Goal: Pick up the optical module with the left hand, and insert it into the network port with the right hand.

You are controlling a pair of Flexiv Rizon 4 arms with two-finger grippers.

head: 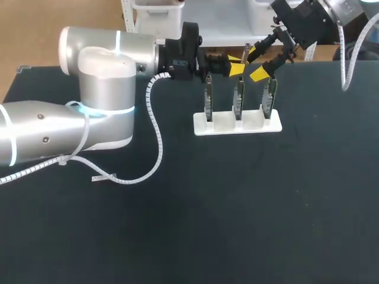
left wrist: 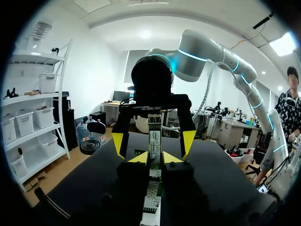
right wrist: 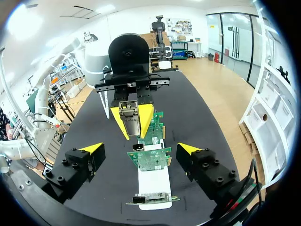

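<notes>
The left gripper [head: 235, 66] is clenched on the optical module [left wrist: 154, 139], one yellow tip on each of its sides. It points level towards 3 o'clock and hangs above the middle of the three boards. The left arm [head: 100, 77] comes in from 9 o'clock, its elbow folded back on itself, with a white coiled cable looping down onto the tabletop [head: 237, 207].

The right gripper [head: 256, 64] faces it from 1 o'clock, its fingers spread wide and touching nothing. Seen from the left wrist, they straddle the far end of the module without contact. The right arm [head: 314, 18] slants down from the 1 o'clock corner.

There is one module, and there are three green circuit boards [right wrist: 149, 159]. They stand upright on edge, side by side, in the slots of one white stand [head: 237, 124]. The stand lies at about 1 o'clock from the tabletop's middle, right under both grippers. In the right wrist view, a small metal port [right wrist: 137, 147] shows at one end of the middle board.

The module is a slim, silvery metal bar. It has a white label with dark print on the face seen from the left wrist, and a boxy squared end turned towards the right wrist.
</notes>
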